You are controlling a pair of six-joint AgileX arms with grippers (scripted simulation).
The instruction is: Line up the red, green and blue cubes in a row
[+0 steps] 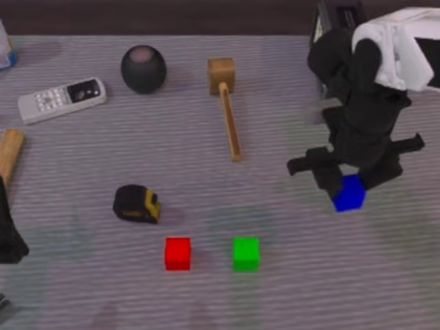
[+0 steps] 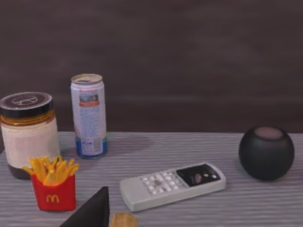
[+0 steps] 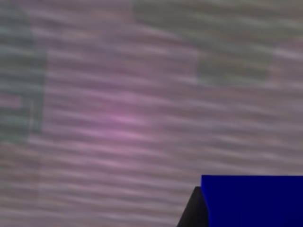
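The left hand waits at the left edge of the bench, and I cannot tell if it is open. The red cube and green cube sit side by side near the front with a gap between them. On the right, the right hand looks closed on the blue cube, so this looks like the carrying step, and next the cube should go down to the right of the green one, in the same line.

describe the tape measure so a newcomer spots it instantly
Start at the table's near edge, where the red cube and green cube sit side by side. Just up and left of the red cube lies the tape measure: rounded, black with yellow trim, and bigger than either cube.
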